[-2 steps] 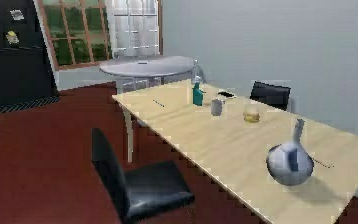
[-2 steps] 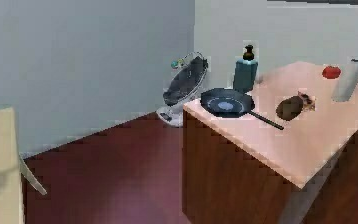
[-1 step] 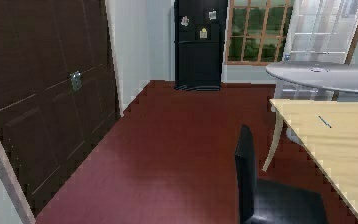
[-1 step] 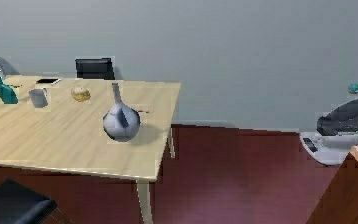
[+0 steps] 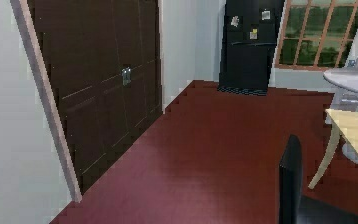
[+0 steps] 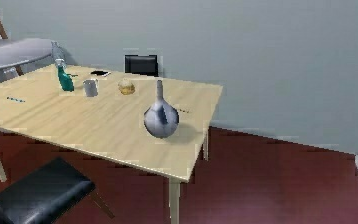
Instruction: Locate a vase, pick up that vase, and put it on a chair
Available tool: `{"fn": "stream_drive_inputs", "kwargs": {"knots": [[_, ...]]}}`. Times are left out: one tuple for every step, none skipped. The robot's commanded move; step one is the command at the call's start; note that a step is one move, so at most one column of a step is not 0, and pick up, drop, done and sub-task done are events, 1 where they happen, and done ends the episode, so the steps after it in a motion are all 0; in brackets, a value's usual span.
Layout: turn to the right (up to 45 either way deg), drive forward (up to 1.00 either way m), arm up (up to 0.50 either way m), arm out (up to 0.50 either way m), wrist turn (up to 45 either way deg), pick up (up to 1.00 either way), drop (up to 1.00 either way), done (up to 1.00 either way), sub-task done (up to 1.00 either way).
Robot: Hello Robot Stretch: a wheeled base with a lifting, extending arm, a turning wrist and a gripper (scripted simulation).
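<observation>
Pale wooden table (image 6: 87, 128) carries your vase (image 6: 161, 120), round, blue-grey and thin-necked, upright toward the arm side view's right end of the top; you cannot tell how the jaws stand. Left of it stand a grey cup (image 6: 91, 87) and a green bottle (image 6: 63, 76). A black chair (image 6: 42, 190) sits at the near edge on dark red floor (image 6: 277, 175) below a grey-blue wall (image 6: 287, 60).
</observation>
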Motion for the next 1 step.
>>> {"fn": "stream_drive_inputs", "kwargs": {"knots": [[0.0, 0.0, 0.5, 0.0, 0.0, 0.0, 0.0, 0.0, 0.0]]}}
